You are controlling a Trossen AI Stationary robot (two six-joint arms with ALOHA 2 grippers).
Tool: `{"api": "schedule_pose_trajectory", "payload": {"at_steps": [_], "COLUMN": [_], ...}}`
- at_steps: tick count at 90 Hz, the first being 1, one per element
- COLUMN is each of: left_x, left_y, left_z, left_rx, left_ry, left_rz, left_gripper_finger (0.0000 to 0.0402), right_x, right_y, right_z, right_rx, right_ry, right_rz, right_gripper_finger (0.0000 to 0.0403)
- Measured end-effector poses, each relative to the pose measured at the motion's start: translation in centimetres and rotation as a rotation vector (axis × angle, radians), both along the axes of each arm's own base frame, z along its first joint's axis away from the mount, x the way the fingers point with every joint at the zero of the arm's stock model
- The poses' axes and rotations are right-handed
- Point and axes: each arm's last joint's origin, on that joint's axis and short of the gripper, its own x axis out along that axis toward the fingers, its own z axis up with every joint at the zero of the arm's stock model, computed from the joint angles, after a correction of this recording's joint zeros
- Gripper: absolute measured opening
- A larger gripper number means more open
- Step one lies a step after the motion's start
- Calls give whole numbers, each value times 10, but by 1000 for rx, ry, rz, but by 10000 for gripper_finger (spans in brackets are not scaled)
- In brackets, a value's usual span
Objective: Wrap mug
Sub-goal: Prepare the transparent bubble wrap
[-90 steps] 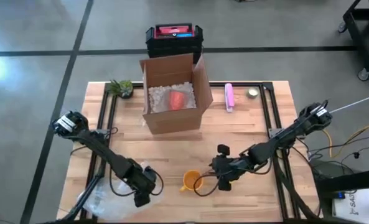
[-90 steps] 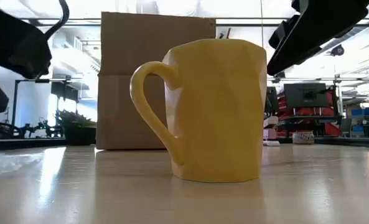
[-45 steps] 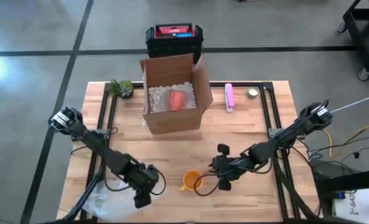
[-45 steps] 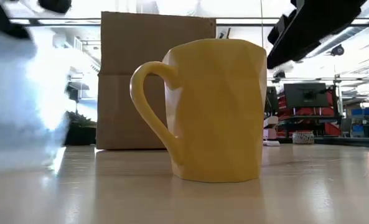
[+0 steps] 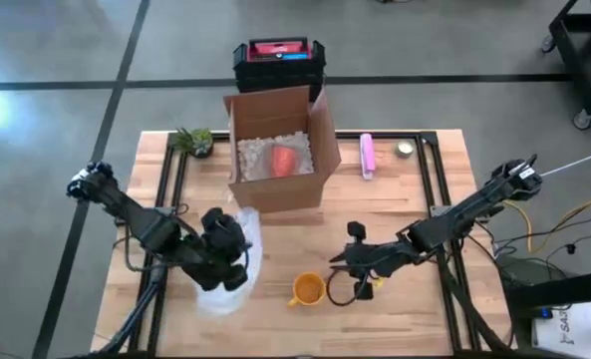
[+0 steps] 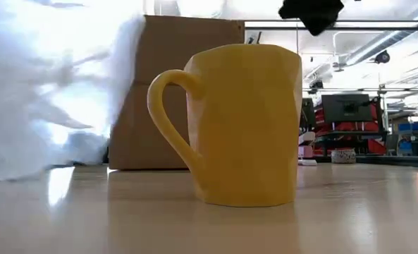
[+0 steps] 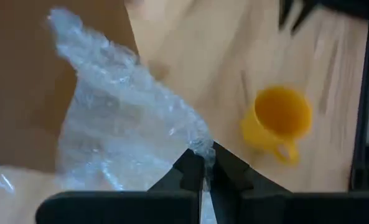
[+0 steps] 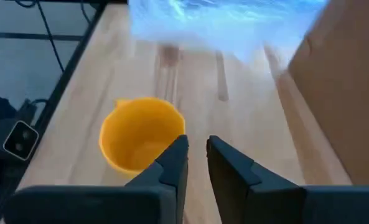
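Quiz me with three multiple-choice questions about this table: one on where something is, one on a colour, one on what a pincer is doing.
1. Where does the cardboard box stand?
A. at the table's far side, beyond the mug
B. on the floor
C. on top of the mug

2. What colour is the mug?
A. blue
B. yellow
C. white

3. What is the left pincer doing?
A. hanging open and empty
B. gripping the mug's handle
C. pinching the bubble wrap

Answers:
1 A, the high view shows the box on the table, behind the mug.
2 B, it is yellow in every view.
3 C, the left wrist view shows the fingers closed on the wrap's edge. The right pincer waits by the mug, holding nothing.
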Motion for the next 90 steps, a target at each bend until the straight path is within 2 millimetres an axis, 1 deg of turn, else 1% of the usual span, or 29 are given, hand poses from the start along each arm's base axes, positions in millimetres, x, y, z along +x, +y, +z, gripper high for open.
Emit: {"api": "schedule_pose_trajectory", "payload": {"at_steps": [11,19,26,30,34,39,44,50,56,66,76,90], "left_x": [5,10,13,14,16,17,21,29,34,42,48,56], "left_y": [0,-4,-8,-11,-12,-13,-9,-5,-7,-12,-13,-12], "left_z": [11,35,54,62,65,62,53,40,33,36,40,35], "left_rx": [45,86,156,206,251,253,190,133,130,112,105,103], "left_ry": [-61,-186,-281,-326,-348,-334,-284,-238,-214,-266,-322,-307], "left_rz": [-38,-110,-179,-230,-265,-293,-328,-318,-314,-395,-459,-488], "left_gripper_finger": [0,0,0,0,0,0,0,0,0,0,0,0], "right_x": [2,2,3,3,3,3,3,3,2,1,3,7], "right_y": [0,0,0,0,0,0,0,0,0,-2,-1,1], "right_z": [-4,-8,-10,-11,-13,-14,-14,-15,-14,-7,10,30], "right_rx": [-12,-25,-27,-30,-34,-40,-51,-55,-62,-76,-81,-140], "right_ry": [14,41,44,49,58,62,67,72,68,53,4,-53], "right_rz": [6,6,6,6,6,9,14,15,22,35,52,108], "right_gripper_finger": [36,33,33,33,35,37,40,43,46,50,50,40]}}
